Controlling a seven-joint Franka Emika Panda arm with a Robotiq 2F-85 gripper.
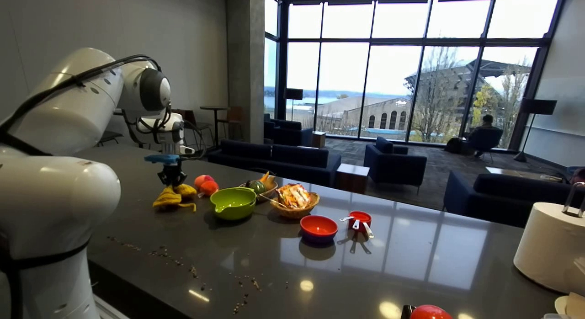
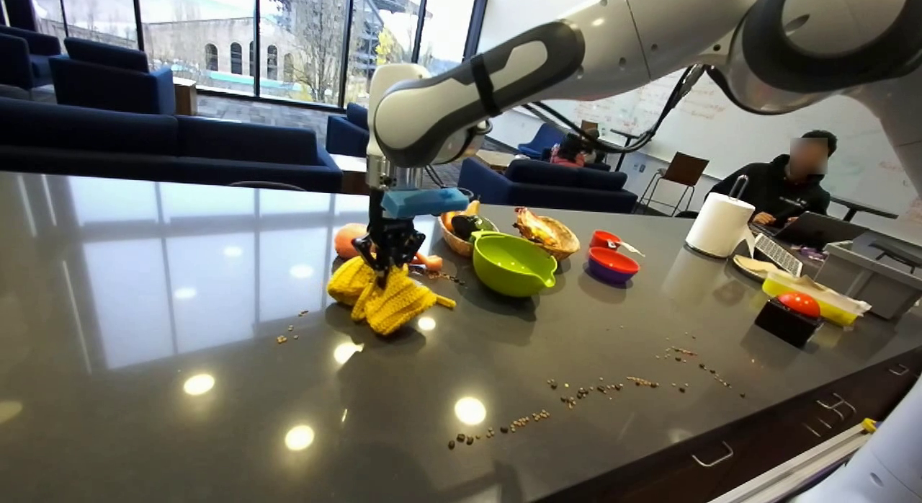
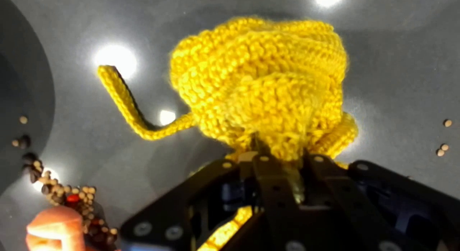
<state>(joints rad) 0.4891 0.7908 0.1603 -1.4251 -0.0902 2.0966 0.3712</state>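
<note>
My pincer (image 3: 289,160), nearly closed, pinches the yellow knit (image 3: 258,74) left of the green bowl (image 2: 508,269). I judge this the grasp; the next move likely calls for slow lifting.

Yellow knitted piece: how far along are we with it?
Looks done: the grasp, since fabric of the yellow knitted piece is pinched in the tool. In hand: that piece, either on the counter or just above it; I can't tell which. Probably left: the release, as the jaws are shut on it.
</note>
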